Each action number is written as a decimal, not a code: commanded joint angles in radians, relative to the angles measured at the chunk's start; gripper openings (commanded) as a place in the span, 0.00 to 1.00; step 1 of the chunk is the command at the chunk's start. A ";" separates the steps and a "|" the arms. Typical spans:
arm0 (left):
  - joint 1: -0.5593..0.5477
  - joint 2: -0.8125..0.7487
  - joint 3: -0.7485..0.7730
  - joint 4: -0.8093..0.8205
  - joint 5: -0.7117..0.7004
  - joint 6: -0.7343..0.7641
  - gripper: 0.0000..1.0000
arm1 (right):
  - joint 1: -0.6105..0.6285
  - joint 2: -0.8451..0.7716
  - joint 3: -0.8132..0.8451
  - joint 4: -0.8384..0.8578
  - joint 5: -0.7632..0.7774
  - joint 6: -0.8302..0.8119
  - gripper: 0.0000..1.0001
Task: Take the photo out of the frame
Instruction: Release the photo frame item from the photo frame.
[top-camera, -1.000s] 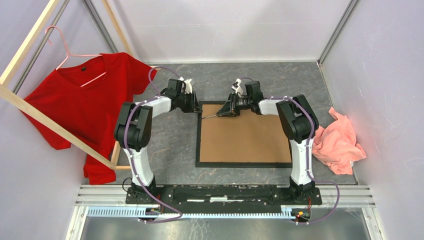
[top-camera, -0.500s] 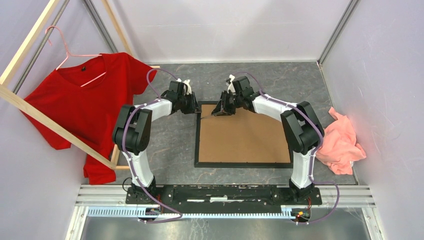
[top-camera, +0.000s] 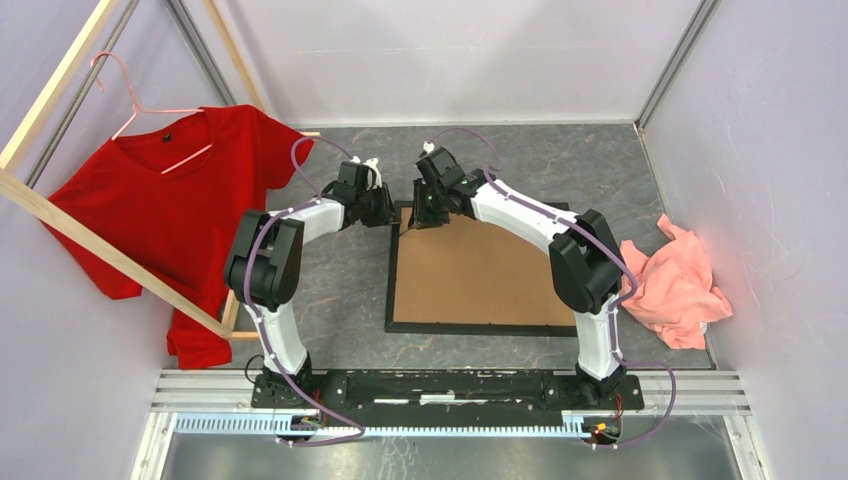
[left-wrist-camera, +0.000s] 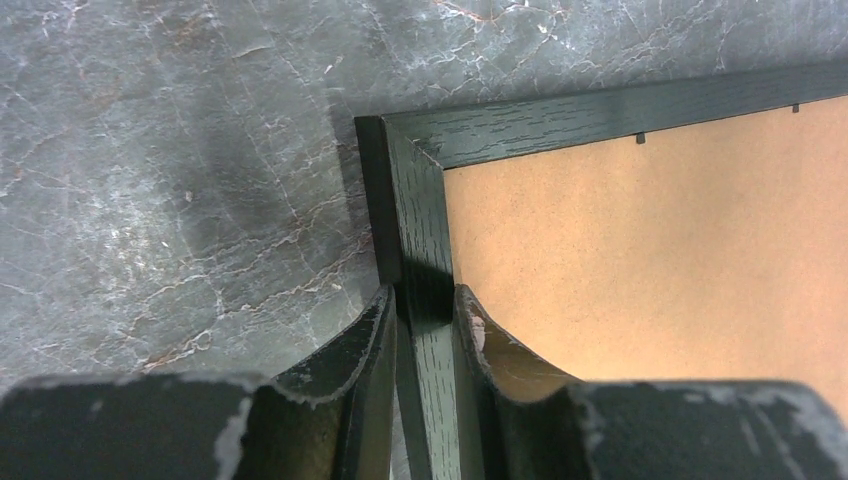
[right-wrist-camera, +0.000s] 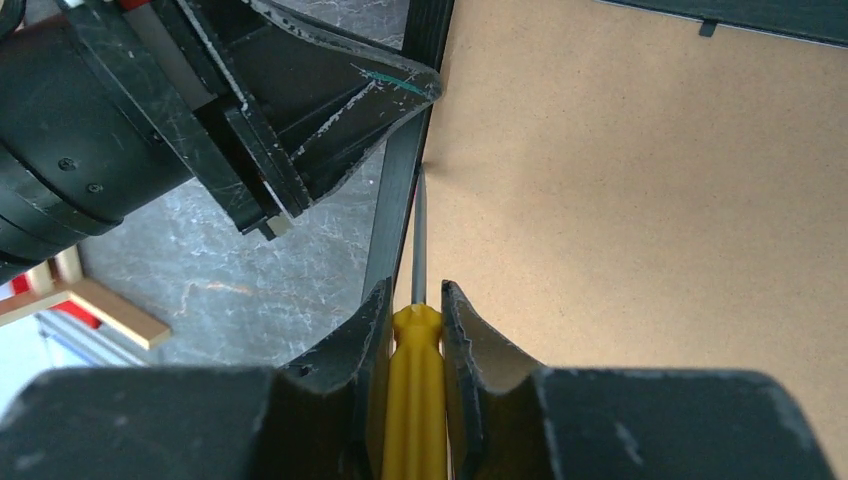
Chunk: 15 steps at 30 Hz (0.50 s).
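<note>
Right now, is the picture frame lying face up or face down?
Face down: the frame lies flat on the table with its brown backing board facing up.

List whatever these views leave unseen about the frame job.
- The photo: in no view; the frame lies face down and the backing board covers it.
- The screwdriver handle: right wrist view, mostly inside the right gripper and cut by the bottom edge.
- Whether its tip is under the board: too fine to tell in either view.

A lab test booth: white walls, aluminium rail.
</note>
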 joint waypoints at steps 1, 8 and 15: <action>-0.048 0.025 -0.038 -0.034 -0.018 -0.043 0.02 | 0.103 0.040 0.128 0.142 0.012 0.037 0.00; -0.059 0.029 -0.044 -0.026 -0.030 -0.054 0.02 | 0.172 0.077 0.207 0.141 0.070 0.065 0.00; -0.072 0.031 -0.046 -0.027 -0.052 -0.054 0.02 | 0.186 0.104 0.254 0.160 0.068 0.086 0.00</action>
